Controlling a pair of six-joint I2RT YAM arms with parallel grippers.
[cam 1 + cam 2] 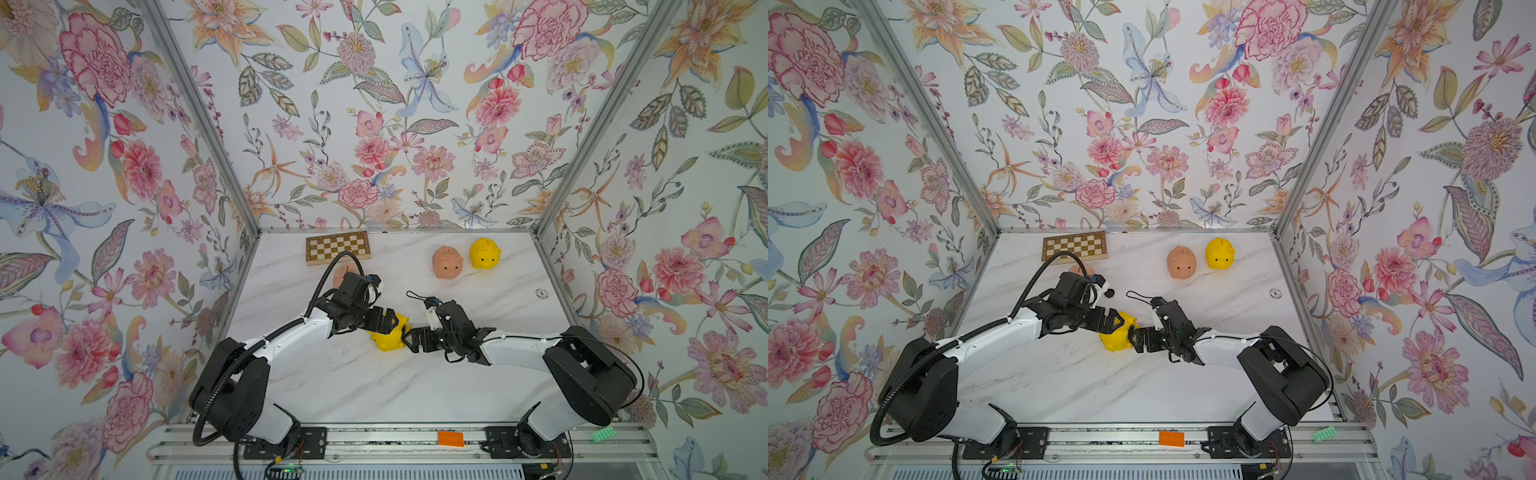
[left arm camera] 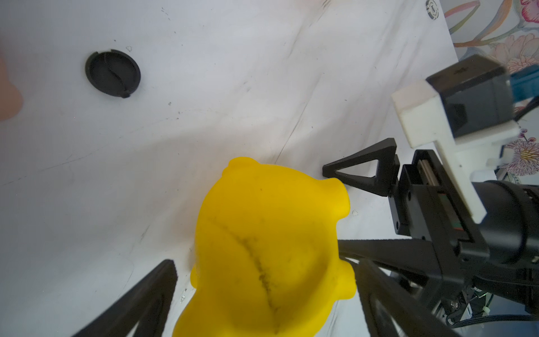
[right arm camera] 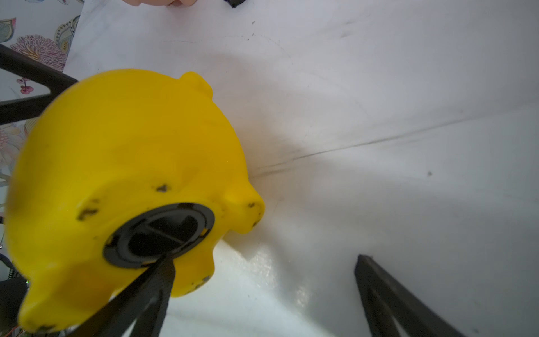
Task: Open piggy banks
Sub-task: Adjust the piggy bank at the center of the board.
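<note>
A yellow piggy bank [image 1: 388,338] [image 1: 1116,337] lies on its side mid-table. My left gripper [image 1: 390,322] [image 2: 267,262] is open and straddles it, one finger [image 2: 140,303] clear of the body. My right gripper [image 1: 409,336] [image 3: 262,277] is open at its underside. One fingertip [image 3: 163,262] touches the rim of the black plug [image 3: 159,235] seated in the pig. A loose black plug [image 2: 113,73] lies on the table. At the back right stand a pink piggy bank [image 1: 447,262] and a yellow piggy bank [image 1: 484,252]. My left arm half hides another pink one [image 1: 343,272].
A brown-and-cream chessboard [image 1: 337,247] lies at the back left by the wall. A small round marker [image 1: 541,293] sits on the marble table towards the right. An orange block [image 1: 450,438] and a green block [image 1: 603,433] rest on the front rail. Floral walls close three sides.
</note>
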